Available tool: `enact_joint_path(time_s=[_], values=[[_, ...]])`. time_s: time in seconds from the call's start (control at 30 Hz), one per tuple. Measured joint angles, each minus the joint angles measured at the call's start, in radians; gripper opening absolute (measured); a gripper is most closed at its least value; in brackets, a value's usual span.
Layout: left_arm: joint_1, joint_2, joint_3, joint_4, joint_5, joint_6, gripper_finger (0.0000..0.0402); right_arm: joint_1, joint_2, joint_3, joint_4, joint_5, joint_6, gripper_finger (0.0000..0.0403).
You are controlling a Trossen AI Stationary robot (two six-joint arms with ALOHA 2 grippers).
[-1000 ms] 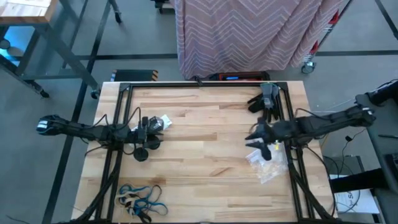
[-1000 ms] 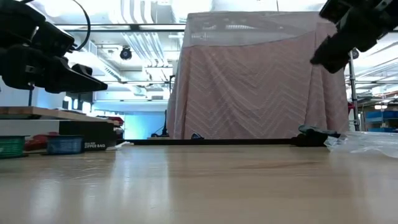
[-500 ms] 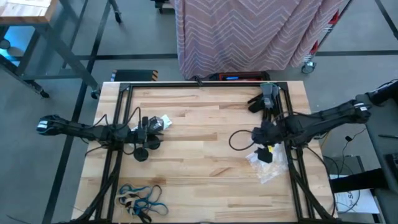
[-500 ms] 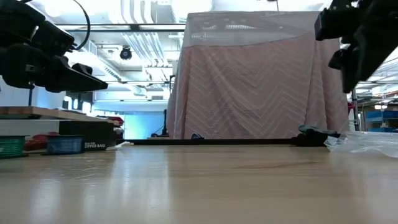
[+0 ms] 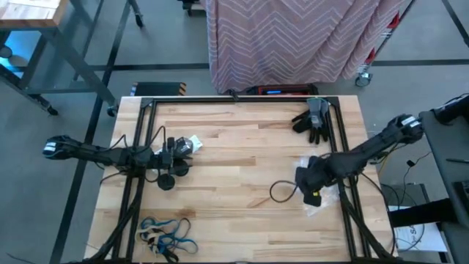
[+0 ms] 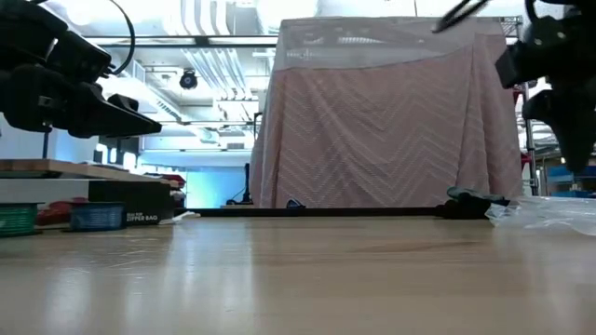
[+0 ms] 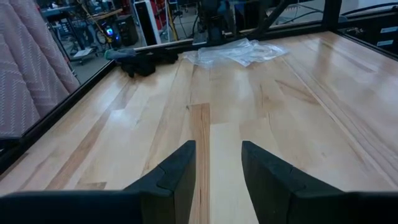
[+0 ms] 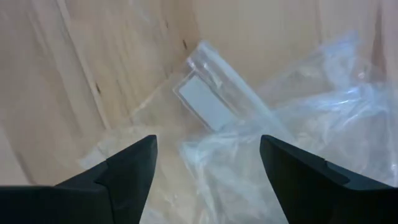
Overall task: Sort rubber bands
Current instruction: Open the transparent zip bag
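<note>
The rubber bands (image 5: pixel 165 233), blue, tan and black loops, lie in a heap at the table's near left corner, and no gripper is near them. My right gripper (image 8: pixel 208 180) hangs wide open at the near right, pointing down over a pile of crinkly clear plastic bags (image 8: pixel 292 118). It holds nothing. In the high view it shows as the right gripper (image 5: pixel 308 185). My left gripper (image 7: pixel 217 168) waits at the table's left, raised and pointing toward the right. Its fingers stand a little apart with only bare wood between them.
Dark gloves (image 5: pixel 311 121) lie at the far right by the frame rail. One bag carries a white label (image 8: pixel 202 102). A thin dark loop (image 5: pixel 281 192) sticks out beside my right gripper. Black frame rails run along the table's edges. The table's middle (image 5: pixel 242 169) is bare wood.
My right gripper has swung toward the table's near edge and sunk a little. It has tipped from a slant to pointing straight down over the plastic bags. The thin dark loop beside it has moved along with it.
</note>
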Motion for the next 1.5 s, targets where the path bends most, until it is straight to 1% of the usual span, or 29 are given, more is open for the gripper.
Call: enact_joint_path(time_s=[0.17, 0.3, 0.47, 0.63, 0.77, 0.9, 0.97, 1.07, 1.2, 1.27, 1.33, 1.43, 1.5], values=[[0.000, 0.000, 0.000, 0.001, 0.000, 0.000, 0.0116, 0.057, 0.090, 0.000, -0.010, 0.044, 0.043, 0.0274], [0.000, 0.000, 0.000, 0.003, 0.000, 0.000, 0.0116, 0.074, 0.166, 0.000, -0.053, 0.086, 0.059, 0.0280], [0.000, 0.000, 0.000, 0.003, 0.000, 0.000, 0.0116, 0.073, 0.248, -0.001, -0.056, 0.075, 0.060, 0.0284], [0.000, 0.000, 0.000, 0.003, 0.000, 0.000, 0.0116, 0.073, 0.312, -0.001, -0.057, 0.065, 0.064, 0.0273], [0.000, 0.000, 0.000, 0.003, 0.000, 0.000, 0.0116, 0.073, 0.327, 0.002, -0.059, 0.033, 0.065, 0.0261], [0.000, 0.000, 0.000, 0.003, 0.000, 0.000, 0.0116, 0.073, 0.311, -0.001, -0.066, -0.054, 0.065, 0.0252], [0.000, 0.000, 0.000, 0.001, 0.000, 0.003, 0.0116, 0.076, 0.293, -0.002, -0.069, -0.080, 0.065, 0.0250], [0.000, 0.000, 0.000, -0.003, 0.000, 0.010, 0.0116, 0.080, 0.273, -0.002, -0.074, -0.091, 0.065, 0.0254], [0.000, 0.000, 0.000, -0.002, 0.000, 0.004, 0.0116, 0.096, 0.264, -0.002, -0.080, -0.115, 0.037, 0.0272], [0.000, 0.000, 0.000, -0.001, 0.000, 0.004, 0.0116, 0.111, 0.264, -0.002, -0.084, -0.107, 0.012, 0.0284], [0.000, 0.000, 0.000, -0.001, 0.000, 0.004, 0.0116, 0.130, 0.270, -0.002, -0.084, -0.066, -0.007, 0.0294], [0.000, 0.000, 0.000, 0.002, 0.000, 0.004, 0.0116, 0.140, 0.273, -0.002, -0.085, 0.011, 0.008, 0.0303], [0.000, 0.000, 0.000, 0.003, 0.000, 0.004, 0.0116, 0.141, 0.274, -0.002, -0.085, 0.031, 0.017, 0.0303]])
